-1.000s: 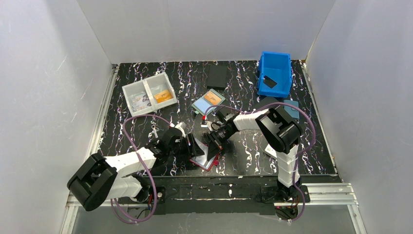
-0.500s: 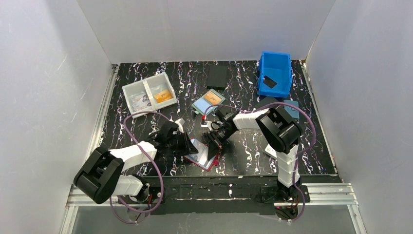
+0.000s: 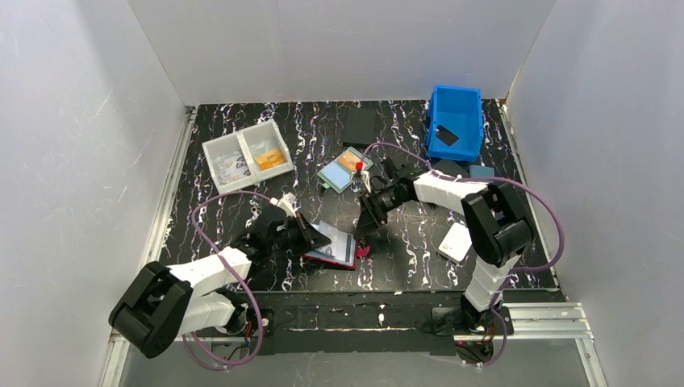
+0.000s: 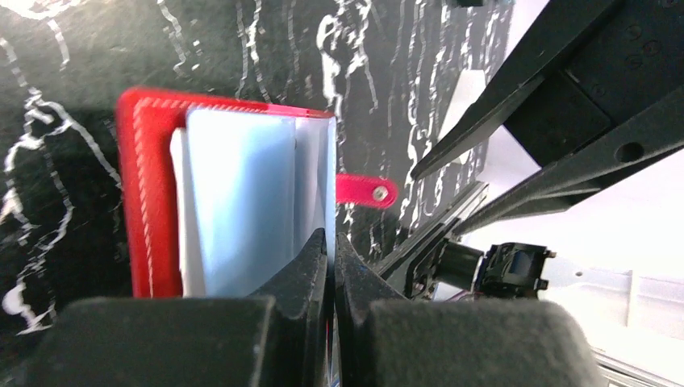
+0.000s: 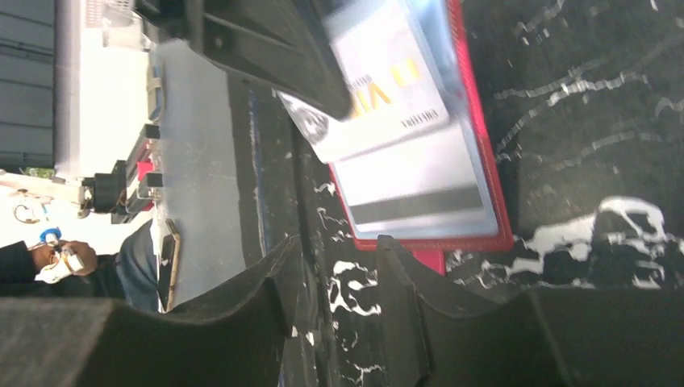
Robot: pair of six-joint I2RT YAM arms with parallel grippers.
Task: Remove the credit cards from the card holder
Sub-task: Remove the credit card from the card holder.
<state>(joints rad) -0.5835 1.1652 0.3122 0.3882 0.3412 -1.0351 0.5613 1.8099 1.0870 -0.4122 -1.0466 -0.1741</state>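
The red card holder [image 3: 332, 257] lies open on the black table between the two arms, its snap tab [image 4: 367, 190] sticking out sideways. Light-blue plastic sleeves [image 4: 242, 193] fill its inside. My left gripper [image 4: 331, 242] is shut on the thin edge of one credit card [image 5: 387, 89], which stands partly out of the card holder [image 5: 427, 243] with its printed face showing. My right gripper [image 5: 339, 250] hangs open just off the holder's tab side, over bare table with nothing between its fingers. In the top view, the left gripper [image 3: 313, 235] is at the holder's left edge, the right gripper [image 3: 364, 228] up and right of it.
A white two-compartment tray [image 3: 246, 155] stands at the back left and a blue bin [image 3: 456, 121] at the back right. A teal-framed case with an orange card [image 3: 345, 169] lies behind the holder. A black flat pad [image 3: 360, 126] and a white object [image 3: 456, 240] also lie on the table.
My left gripper closed on a card at the holder's left edge. My right gripper opened, let go of the holder and drew back up and to the right.
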